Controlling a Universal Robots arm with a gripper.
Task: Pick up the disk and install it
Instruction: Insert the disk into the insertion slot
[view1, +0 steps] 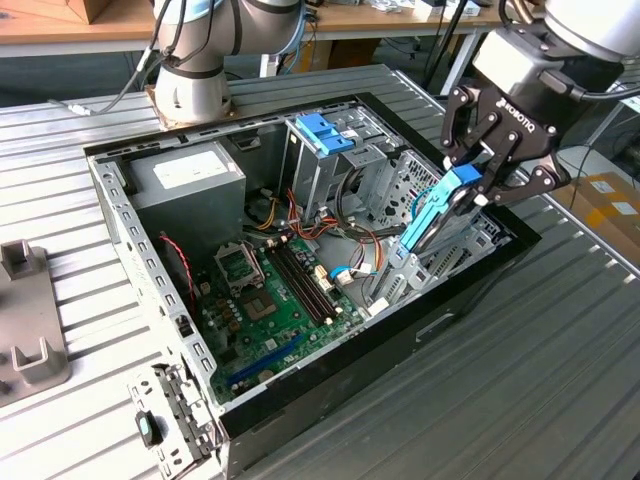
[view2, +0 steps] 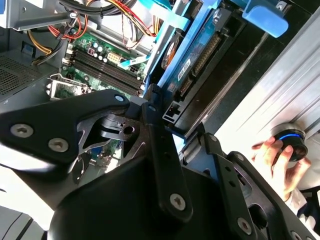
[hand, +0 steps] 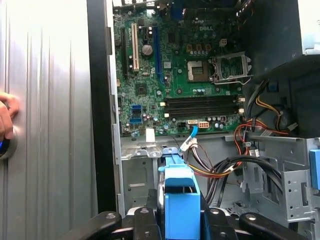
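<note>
The disk (view1: 437, 212), a flat drive with bright blue side rails and end tab, hangs tilted over the exterior view's right end of the open computer case (view1: 108, 200). My gripper (view1: 478, 186) is shut on its upper end. Its lower end points down into the metal bay (view1: 400, 270) beside the case wall; I cannot tell whether it touches. In the second wrist view the disk (view2: 200, 50) runs away from the fingers (view2: 150, 107) along the case's black wall. The first wrist view has the disk's blue tab (hand: 179, 197) between the gripper (hand: 180, 222) arms.
Inside the case lie the green motherboard (view1: 270, 290), a grey power supply (view1: 190, 175), loose cables (view1: 330, 225) and a tall metal cage with a blue latch (view1: 325, 132). The arm's base (view1: 190, 85) stands behind. A grey fixture (view1: 25, 320) sits at the left. A hand (view2: 272, 155) rests on a round device (view2: 291, 140).
</note>
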